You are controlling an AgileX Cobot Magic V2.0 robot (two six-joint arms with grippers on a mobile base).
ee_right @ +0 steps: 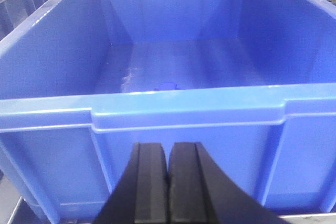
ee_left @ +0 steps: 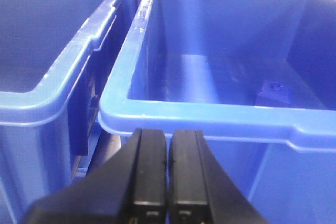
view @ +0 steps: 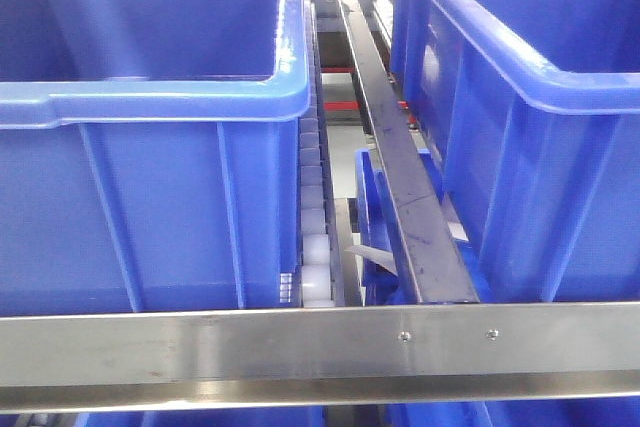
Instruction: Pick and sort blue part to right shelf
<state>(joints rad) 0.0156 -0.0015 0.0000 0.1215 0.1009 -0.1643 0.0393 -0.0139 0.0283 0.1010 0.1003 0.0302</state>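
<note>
Left fingers (ee_left: 149,177), right fingers (ee_right: 149,182): black, flat rectangular pads, angled housings.

Steel roller rack (view: 320,342) with two blue bins (view: 150,127) (view: 530,117) side by side on it

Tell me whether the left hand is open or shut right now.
Shut and holding nothing: the left hand shows its two black fingers pressed together.

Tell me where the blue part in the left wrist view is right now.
The blue part lies on the floor of the blue bin, on the right just behind the near rim, beyond the shut left gripper.
</note>
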